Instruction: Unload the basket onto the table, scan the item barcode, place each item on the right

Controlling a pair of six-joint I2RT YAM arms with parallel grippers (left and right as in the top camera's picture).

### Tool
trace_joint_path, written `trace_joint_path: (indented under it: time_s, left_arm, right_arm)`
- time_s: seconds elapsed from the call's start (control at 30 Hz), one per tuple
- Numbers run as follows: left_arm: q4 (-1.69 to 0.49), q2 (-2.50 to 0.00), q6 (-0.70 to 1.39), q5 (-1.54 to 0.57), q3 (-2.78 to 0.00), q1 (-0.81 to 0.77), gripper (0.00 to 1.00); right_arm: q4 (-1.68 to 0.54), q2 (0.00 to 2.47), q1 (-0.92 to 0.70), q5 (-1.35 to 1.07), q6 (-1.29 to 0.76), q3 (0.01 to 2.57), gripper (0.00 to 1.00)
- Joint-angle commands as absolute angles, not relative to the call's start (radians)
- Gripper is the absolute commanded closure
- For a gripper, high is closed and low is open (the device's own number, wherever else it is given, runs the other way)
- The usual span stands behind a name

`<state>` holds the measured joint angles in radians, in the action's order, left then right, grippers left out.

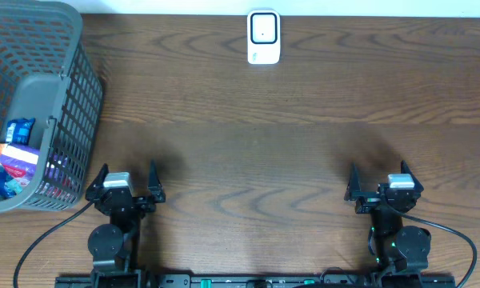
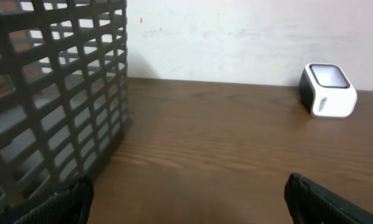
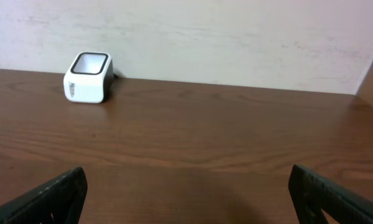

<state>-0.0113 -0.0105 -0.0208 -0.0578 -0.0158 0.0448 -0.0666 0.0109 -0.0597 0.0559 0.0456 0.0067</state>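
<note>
Wooden table (image 1: 248,120) bears a white scanner (image 1: 263,37) and a basket (image 1: 76,96) of packets (image 1: 16,158); left gripper (image 1: 128,170) and right gripper (image 1: 379,170) both have jaws spread wide

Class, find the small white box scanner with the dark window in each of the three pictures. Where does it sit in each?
Overhead: the small white box scanner with the dark window is at top centre.
Left wrist: the scanner is at the right, in the upper half.
Right wrist: the scanner is at the left, in the upper half.
Shared landmark: the far edge of the brown wooden table, close behind the scanner.
</note>
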Motion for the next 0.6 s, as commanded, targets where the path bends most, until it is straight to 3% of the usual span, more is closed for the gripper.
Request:
trace_joint_path:
  time_s: [0.0, 0.13, 0.27, 0.37, 0.47, 0.57]
  left_arm:
    - [0.026, -0.006, 0.156, -0.372, -0.004, 0.049, 0.02]
    - [0.291, -0.006, 0.202, -0.516, -0.004, 0.049, 0.02]
    - [0.564, -0.023, 0.249, -0.423, -0.075, 0.049, 0.02]
    - [0.421, -0.154, 0.169, -0.293, -0.303, 0.049, 0.02]
    - [0.143, -0.401, 0.052, -0.265, -0.61, 0.049, 0.02]
    - [-0.064, -0.648, -0.004, -0.482, -0.871, 0.049, 0.02]
  right_arm:
    - [-0.071, 0.008, -0.051, 0.054, 0.057, 0.005, 0.01]
    - [-0.071, 0.008, -0.051, 0.054, 0.057, 0.005, 0.01]
    - [-0.071, 0.008, -0.051, 0.054, 0.057, 0.005, 0.01]
    - [-0.071, 0.008, -0.051, 0.054, 0.057, 0.005, 0.01]
    - [-0.071, 0.008, -0.051, 0.054, 0.057, 0.005, 0.01]
    - [-0.071, 0.008, -0.051, 0.054, 0.057, 0.005, 0.01]
